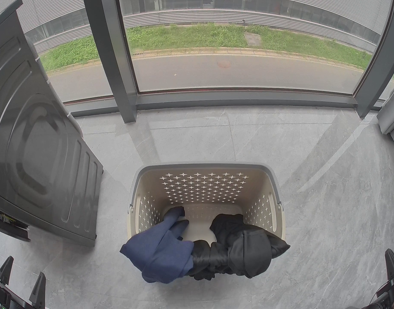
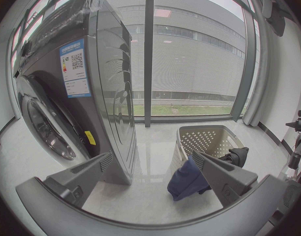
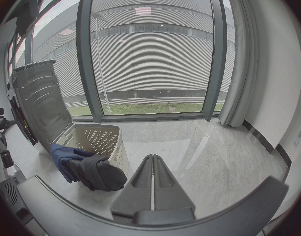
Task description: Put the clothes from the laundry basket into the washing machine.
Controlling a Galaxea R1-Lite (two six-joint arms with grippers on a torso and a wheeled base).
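Two clothes (image 1: 205, 250), seemingly, overhang the laundry basket (image 1: 205, 167).

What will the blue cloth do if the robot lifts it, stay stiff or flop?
Probably flop: the blue cloth droops in soft folds over the rim of the laundry basket. It looks thin, so it is likely light. It touches the black clothes, so it might drag them a bit.

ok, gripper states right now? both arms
Left gripper: open, holding nothing.
Right gripper: shut, fingers pressed together, holding nothing.
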